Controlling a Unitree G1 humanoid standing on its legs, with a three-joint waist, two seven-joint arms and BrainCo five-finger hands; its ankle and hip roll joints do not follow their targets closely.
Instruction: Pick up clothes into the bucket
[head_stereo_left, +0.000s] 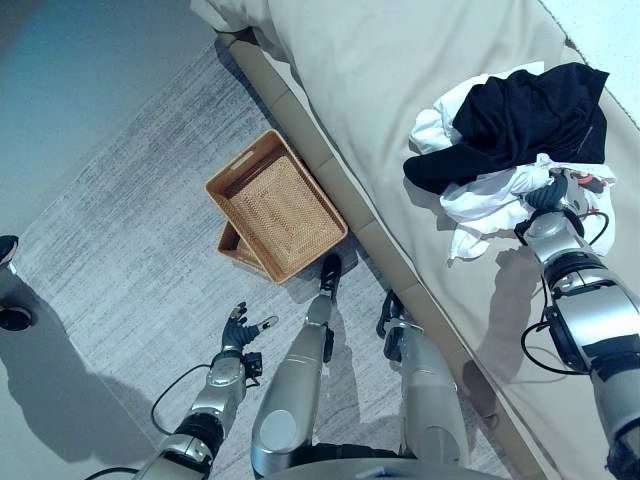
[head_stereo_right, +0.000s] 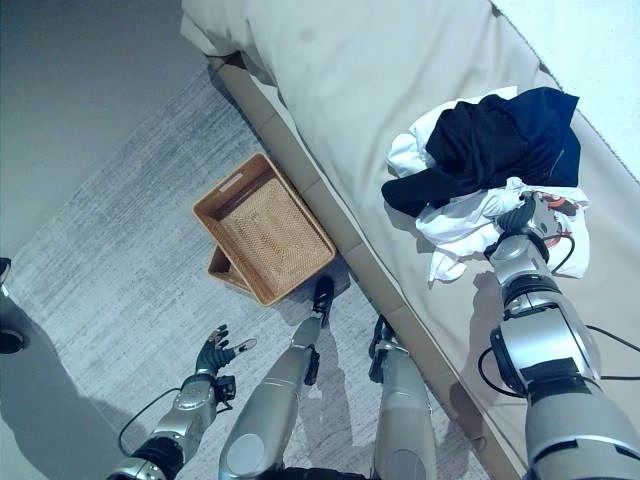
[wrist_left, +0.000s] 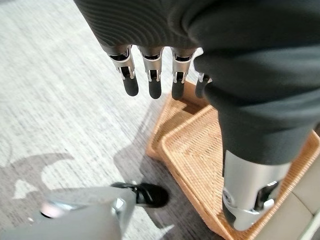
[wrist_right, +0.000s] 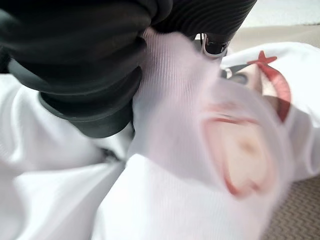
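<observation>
A heap of clothes lies on the beige bed: a dark navy garment (head_stereo_left: 530, 120) on top of white ones (head_stereo_left: 490, 195). My right hand (head_stereo_left: 553, 195) is pushed into the near edge of the heap. In the right wrist view white cloth with a red print (wrist_right: 240, 150) is draped over the hand and hides its grasp. An empty woven basket (head_stereo_left: 280, 205) sits on the grey rug beside the bed, stacked on a second one. My left hand (head_stereo_left: 238, 335) hangs low over the rug, a little short of the basket (wrist_left: 195, 150), open with straight fingers (wrist_left: 152, 80) and holding nothing.
The bed (head_stereo_left: 400, 80) runs diagonally across the right side, its padded edge (head_stereo_left: 330, 170) right next to the basket. The grey rug (head_stereo_left: 130, 250) covers the floor to the left. A dark object (head_stereo_left: 8, 250) sits at the far left edge.
</observation>
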